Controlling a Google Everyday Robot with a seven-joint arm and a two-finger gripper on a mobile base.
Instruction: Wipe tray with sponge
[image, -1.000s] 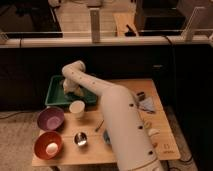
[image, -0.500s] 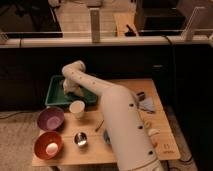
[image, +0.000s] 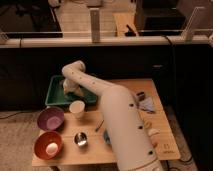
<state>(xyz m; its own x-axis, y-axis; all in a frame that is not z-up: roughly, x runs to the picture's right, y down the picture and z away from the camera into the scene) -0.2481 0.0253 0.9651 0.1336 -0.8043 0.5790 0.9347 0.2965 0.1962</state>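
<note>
The white arm (image: 107, 102) is filling the middle of the frame, rising from the lower right and bending over to the upper left, and it is standing where it stood a second ago and half a second ago; nothing on the bench (image: 127, 87) is shifting either. The bench is lying across the lower half of the frame, and on its upper left corner the green tray (image: 54, 95) is sitting with its near rim just behind the cream cup (image: 77, 108).

The pincer (image: 69, 87) is reaching down inside the tray, left of centre in the frame, and whether it is open or closed I cannot tell. A pale patch at its tip may be the sponge (image: 66, 86), pressed to the tray floor, though that is a judgement rather than a clear sight.

Since no sweep is showing across these three moments, the wipe is probably pausing at one end of a stroke, or only just beginning; most of the tray floor likely remains to be covered.

Lower left, the purple bowl (image: 50, 119) and the red bowl (image: 48, 145) are sitting apart from the tray, with a small metal cup (image: 80, 139) beside them
</note>
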